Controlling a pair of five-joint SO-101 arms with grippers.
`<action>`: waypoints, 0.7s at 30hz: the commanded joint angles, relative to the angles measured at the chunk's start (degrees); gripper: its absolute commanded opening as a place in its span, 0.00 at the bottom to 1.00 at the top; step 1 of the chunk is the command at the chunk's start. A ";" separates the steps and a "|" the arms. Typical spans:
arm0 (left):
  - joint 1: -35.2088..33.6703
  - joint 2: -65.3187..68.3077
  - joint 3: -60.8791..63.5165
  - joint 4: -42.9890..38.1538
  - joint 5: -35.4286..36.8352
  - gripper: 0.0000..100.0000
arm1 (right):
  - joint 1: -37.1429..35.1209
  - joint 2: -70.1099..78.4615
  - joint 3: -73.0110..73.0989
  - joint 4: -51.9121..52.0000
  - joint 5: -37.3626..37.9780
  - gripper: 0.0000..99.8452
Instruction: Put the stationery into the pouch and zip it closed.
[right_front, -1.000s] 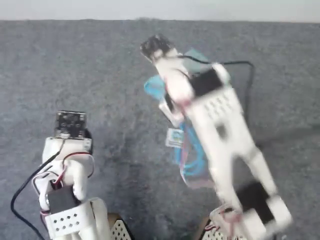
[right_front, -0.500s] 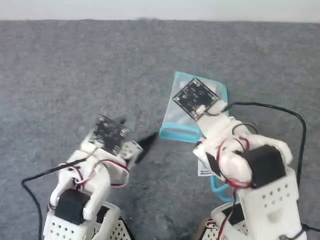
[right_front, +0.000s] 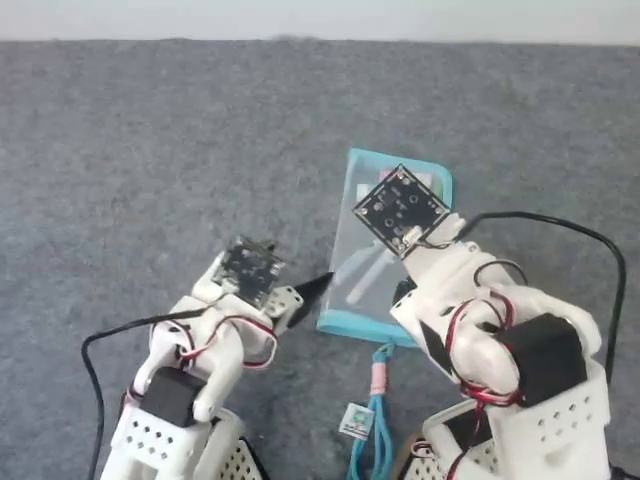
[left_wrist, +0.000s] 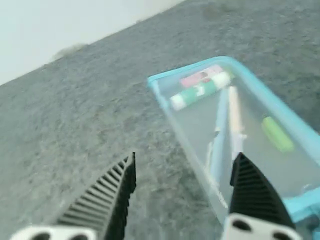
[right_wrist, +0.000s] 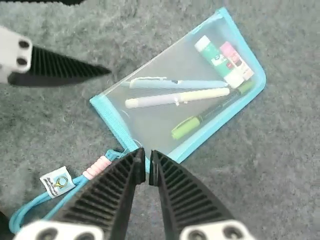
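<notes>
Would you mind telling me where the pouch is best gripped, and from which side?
Probably by its blue cord near the pink bead, coming straight down from above. The pouch lies flat on the grey cloth, leaving little edge to pinch, while the cord trails free beside the right gripper.

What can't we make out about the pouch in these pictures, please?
Right wrist view: the right pincer covers one corner of the pouch, so whether it is zipped fully shut is unclear.
High view: the right arm hides the pouch's near corner.
Left wrist view: the pouch's near end sits partly behind the left pincer and is cut off by the edge.
Tag: print too small to read.
</notes>
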 joint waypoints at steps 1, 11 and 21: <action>-6.68 0.53 -1.89 2.99 -2.81 0.28 | -0.04 0.31 3.08 1.63 -4.40 0.01; -19.96 0.97 -0.75 0.79 -3.43 0.28 | -1.80 25.10 17.14 -5.85 -2.81 0.01; -20.84 0.97 0.13 -1.05 -1.93 0.28 | -2.42 51.30 16.97 -18.95 -4.84 0.01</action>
